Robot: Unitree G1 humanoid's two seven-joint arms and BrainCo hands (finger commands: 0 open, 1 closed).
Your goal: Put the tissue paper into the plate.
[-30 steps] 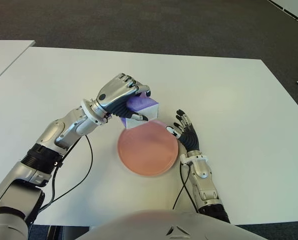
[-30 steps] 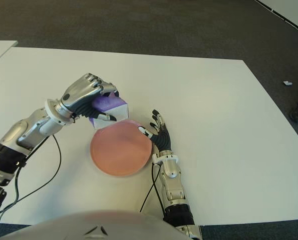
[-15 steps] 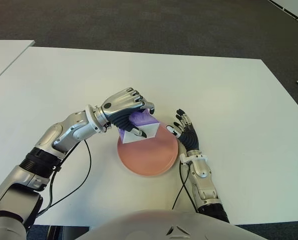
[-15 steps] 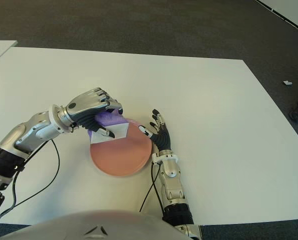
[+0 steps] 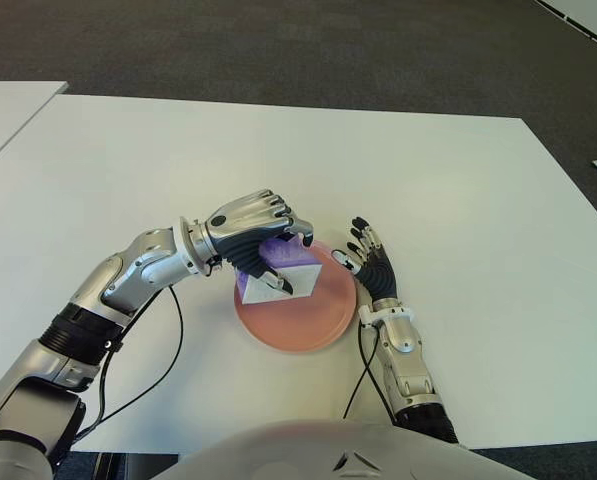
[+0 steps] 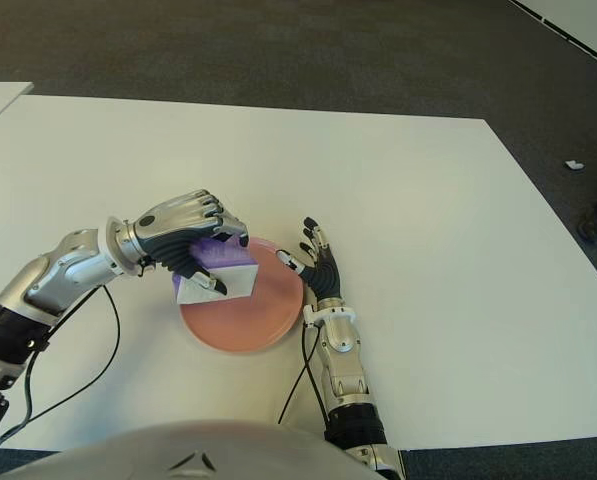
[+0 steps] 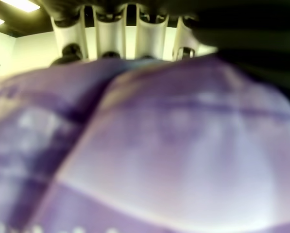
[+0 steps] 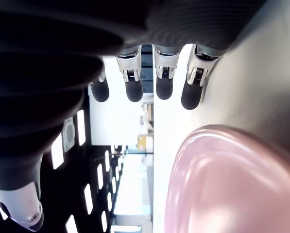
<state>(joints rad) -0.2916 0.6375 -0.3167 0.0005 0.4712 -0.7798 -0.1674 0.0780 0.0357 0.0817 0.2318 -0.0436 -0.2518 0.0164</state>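
A purple and white tissue pack point(image 5: 296, 267) is in my left hand point(image 5: 258, 236), whose fingers curl over it from the left. The pack sits low over the left part of the round pink plate point(image 5: 313, 320); I cannot tell if it touches the plate. In the left wrist view the purple pack point(image 7: 149, 145) fills the picture, with fingers point(image 7: 106, 34) wrapped over its far edge. My right hand point(image 5: 370, 262) shows just right of the plate with its fingers spread and nothing in it. The right wrist view shows the straight fingers point(image 8: 164, 82) beside the plate rim point(image 8: 203, 160).
The white table point(image 5: 458, 200) stretches wide around the plate. A black cable point(image 5: 168, 345) loops on the table under my left forearm. Another white table point(image 5: 8, 110) stands at the far left. Dark carpet lies beyond the far edge.
My left hand has carried the tissue pack down and toward me, from beyond the plate's far left rim to over the plate's left part. The right hand has stayed put.
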